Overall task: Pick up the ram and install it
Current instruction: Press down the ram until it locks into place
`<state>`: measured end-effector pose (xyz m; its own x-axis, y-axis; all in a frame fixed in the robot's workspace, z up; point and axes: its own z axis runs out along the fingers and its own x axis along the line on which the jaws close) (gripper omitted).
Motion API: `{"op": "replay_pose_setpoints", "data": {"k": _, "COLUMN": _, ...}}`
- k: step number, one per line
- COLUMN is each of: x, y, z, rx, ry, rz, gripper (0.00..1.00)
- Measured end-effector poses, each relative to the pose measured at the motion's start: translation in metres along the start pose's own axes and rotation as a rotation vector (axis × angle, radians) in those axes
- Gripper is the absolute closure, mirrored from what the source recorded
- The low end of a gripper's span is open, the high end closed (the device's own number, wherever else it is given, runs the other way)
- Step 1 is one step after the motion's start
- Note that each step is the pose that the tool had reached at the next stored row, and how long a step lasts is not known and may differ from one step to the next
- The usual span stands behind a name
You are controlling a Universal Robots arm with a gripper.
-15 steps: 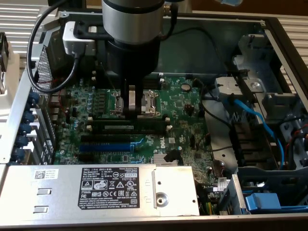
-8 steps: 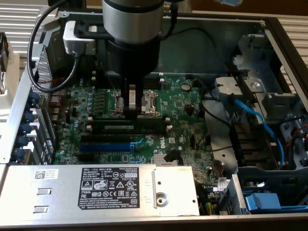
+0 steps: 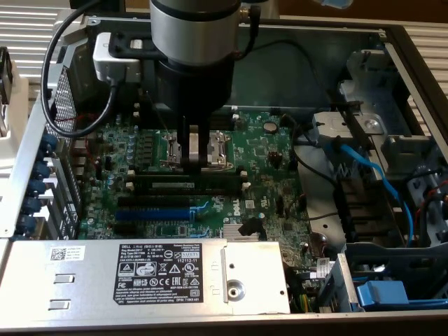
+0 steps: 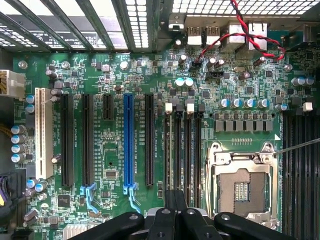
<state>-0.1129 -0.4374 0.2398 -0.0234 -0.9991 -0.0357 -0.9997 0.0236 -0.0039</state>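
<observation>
The ram (image 3: 183, 183) is a long dark-green stick with a white label strip. It stands on edge in one of the black memory slots (image 3: 189, 173) of the green motherboard (image 3: 269, 150). In the wrist view the ram (image 4: 192, 150) runs along a slot beside the CPU socket (image 4: 242, 187). My gripper (image 3: 199, 162) hangs straight down just above the slots, close to the middle of the stick. Its black fingers (image 4: 167, 207) are pressed together and the gripper (image 4: 175, 194) is shut, with nothing visible between them.
The board lies in an open computer case. A grey power-supply box (image 3: 140, 273) sits at the near edge, and drive bays with blue cables (image 3: 371, 171) are on the exterior view's right. A blue expansion slot (image 4: 128, 142) and black slots lie beside the memory slots.
</observation>
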Motion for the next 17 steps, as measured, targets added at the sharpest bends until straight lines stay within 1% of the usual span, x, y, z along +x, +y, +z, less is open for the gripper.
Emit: {"op": "replay_pose_setpoints", "data": {"k": 17, "x": 0.0002, "y": -0.0008, "z": 0.0056, "rx": 0.0000, "ry": 0.0000, "rz": -0.003, "gripper": 0.90}}
